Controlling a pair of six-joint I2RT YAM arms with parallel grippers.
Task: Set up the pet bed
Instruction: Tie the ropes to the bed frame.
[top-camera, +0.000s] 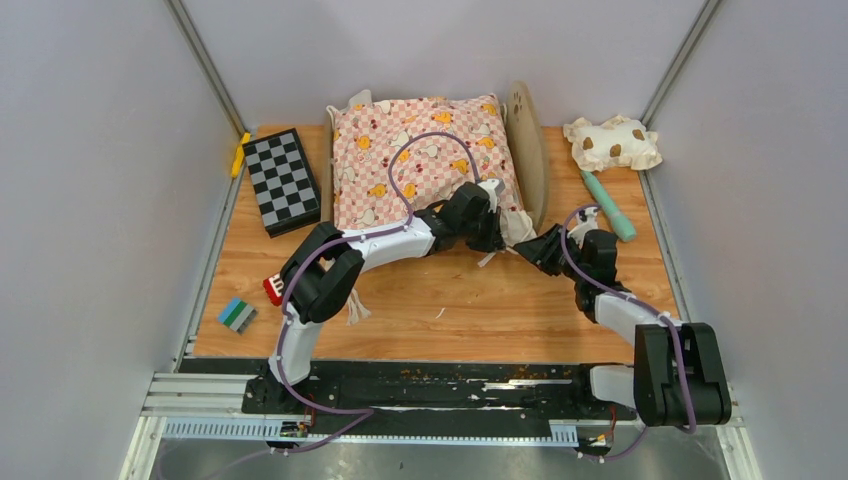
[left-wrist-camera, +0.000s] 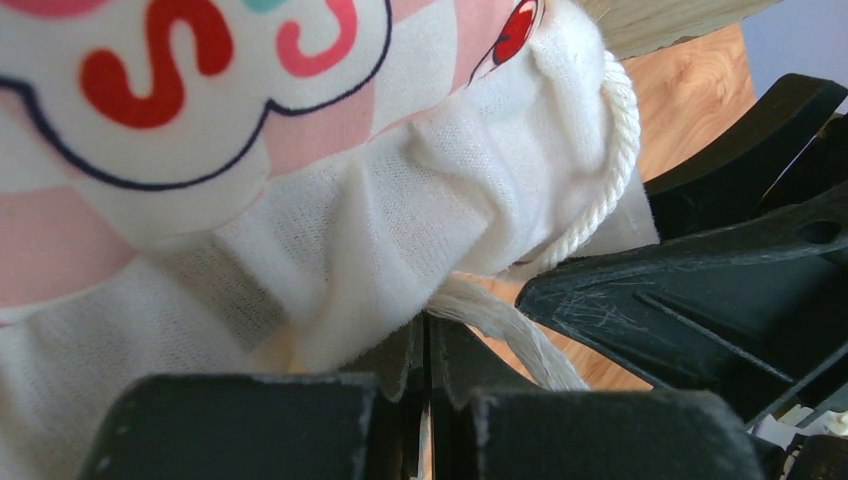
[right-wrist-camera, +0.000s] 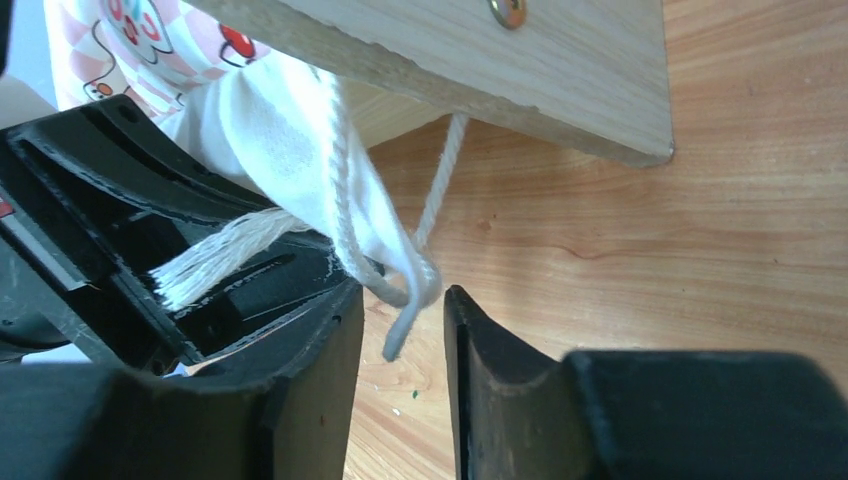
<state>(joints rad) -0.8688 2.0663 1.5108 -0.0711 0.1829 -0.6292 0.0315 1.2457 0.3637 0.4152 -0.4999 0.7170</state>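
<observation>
The pet bed (top-camera: 527, 140) stands at the back of the table, its rounded wooden headboard on the right. A pink checkered cushion (top-camera: 420, 160) covers its base. At the cushion's near right corner my left gripper (top-camera: 497, 238) is shut on the cushion's white tie cord (left-wrist-camera: 500, 325), and the frayed end pokes out past the jaws. My right gripper (top-camera: 527, 250) faces it from the right, open. A thin white string loop (right-wrist-camera: 400, 285) hangs between its fingertips (right-wrist-camera: 400, 300), just below the bed's wooden rail (right-wrist-camera: 480, 60).
A black-and-white checkered box (top-camera: 282, 180) and a yellow piece (top-camera: 240, 153) lie at the back left. A cream brown-spotted pillow (top-camera: 612, 142) and a teal stick (top-camera: 610, 205) are at the back right. Small red (top-camera: 272, 290) and green-blue (top-camera: 237, 315) blocks sit near the left arm.
</observation>
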